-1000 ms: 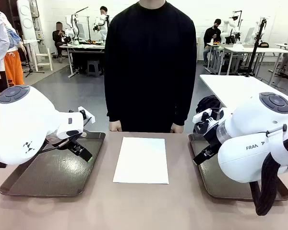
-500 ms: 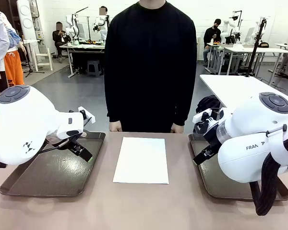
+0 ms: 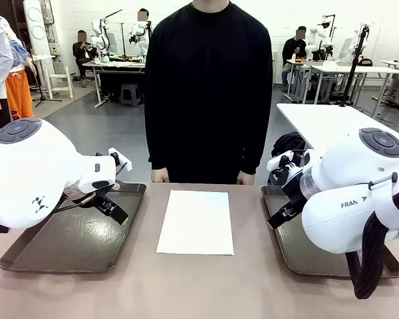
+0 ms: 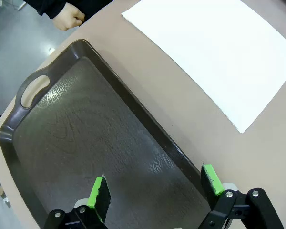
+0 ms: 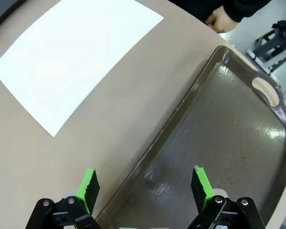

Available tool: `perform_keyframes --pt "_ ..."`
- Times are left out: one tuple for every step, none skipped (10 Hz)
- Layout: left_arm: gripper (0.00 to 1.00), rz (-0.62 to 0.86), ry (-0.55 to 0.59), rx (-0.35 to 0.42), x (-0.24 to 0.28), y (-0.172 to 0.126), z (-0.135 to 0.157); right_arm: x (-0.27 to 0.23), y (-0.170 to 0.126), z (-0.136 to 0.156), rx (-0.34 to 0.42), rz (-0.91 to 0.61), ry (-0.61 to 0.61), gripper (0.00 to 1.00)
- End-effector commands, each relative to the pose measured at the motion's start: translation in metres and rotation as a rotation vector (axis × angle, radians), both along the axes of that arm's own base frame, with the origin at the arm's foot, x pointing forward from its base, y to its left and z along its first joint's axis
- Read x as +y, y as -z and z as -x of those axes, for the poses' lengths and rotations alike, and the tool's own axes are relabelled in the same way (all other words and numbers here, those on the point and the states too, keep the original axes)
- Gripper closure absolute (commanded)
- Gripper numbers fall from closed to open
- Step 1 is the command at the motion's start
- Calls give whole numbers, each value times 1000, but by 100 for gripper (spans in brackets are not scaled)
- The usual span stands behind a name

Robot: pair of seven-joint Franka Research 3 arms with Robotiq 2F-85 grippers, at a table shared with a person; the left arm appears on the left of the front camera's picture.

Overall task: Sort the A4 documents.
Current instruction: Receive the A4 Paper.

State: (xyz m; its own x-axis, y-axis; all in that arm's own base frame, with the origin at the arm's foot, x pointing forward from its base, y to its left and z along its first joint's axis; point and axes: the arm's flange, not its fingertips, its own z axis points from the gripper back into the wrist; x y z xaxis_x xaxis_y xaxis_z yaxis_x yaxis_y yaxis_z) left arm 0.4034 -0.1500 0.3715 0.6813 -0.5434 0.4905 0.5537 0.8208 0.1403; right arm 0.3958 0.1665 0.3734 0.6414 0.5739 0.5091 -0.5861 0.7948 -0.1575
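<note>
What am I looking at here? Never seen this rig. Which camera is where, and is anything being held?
Two white robot arms share a table with a person standing at the far side. The wide picture comes from a fixed camera between the arms, looking across at the person. The other two come from a camera on each arm's wrist, looking down along that arm's own green-padded fingers.

White A4 paper lies in the middle of the table; I cannot tell whether it is one sheet or a thin stack. A dark brown handled tray sits on each side of it: the left tray and the right tray.

The left fingers hang open over the left tray's paper-side edge. The right fingers do the same over the right tray. Nothing is held.
</note>
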Motion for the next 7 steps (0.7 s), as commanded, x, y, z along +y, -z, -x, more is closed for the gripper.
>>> perform_keyframes --pt "0 0 -1 0 0 0 0 0 0 0 0 0 0 0" --pt "0 0 -1 0 0 0 0 0 0 0 0 0 0 0" --pt "0 0 -1 0 0 0 0 0 0 0 0 0 0 0" --pt "0 0 -1 0 0 0 0 0 0 0 0 0 0 0" --pt "0 0 -1 0 0 0 0 0 0 0 0 0 0 0" --pt "0 0 -1 0 0 0 0 0 0 0 0 0 0 0" --pt "0 0 0 0 0 0 0 0 0 0 0 0 0 0"
